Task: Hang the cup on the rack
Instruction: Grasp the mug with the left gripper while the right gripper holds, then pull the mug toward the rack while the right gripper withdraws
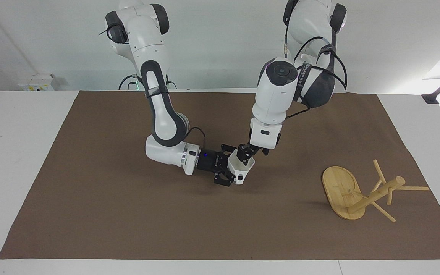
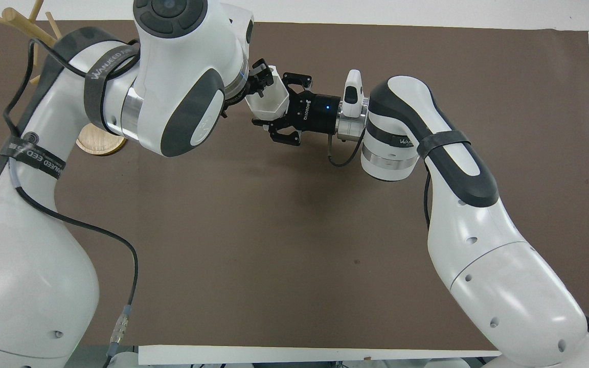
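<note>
Cup [image 1: 241,166] [image 2: 268,103]: white, faceted, held in the air over the middle of the brown mat [image 1: 128,214] [image 2: 253,245], mouth tilted upward. Left gripper [image 1: 244,152] [image 2: 259,82]: fingers closing on the cup's rim. Right gripper [image 1: 228,168] [image 2: 280,110]: lying level, fingers spread around the cup's body; contact cannot be told. Rack [image 1: 361,191] [image 2: 16,20]: bamboo, standing upright on its base at the left arm's end of the mat, well apart from the cup. White table [image 1: 13,152] beneath the mat; pale wall [image 1: 212,38] at the robots' end.
</note>
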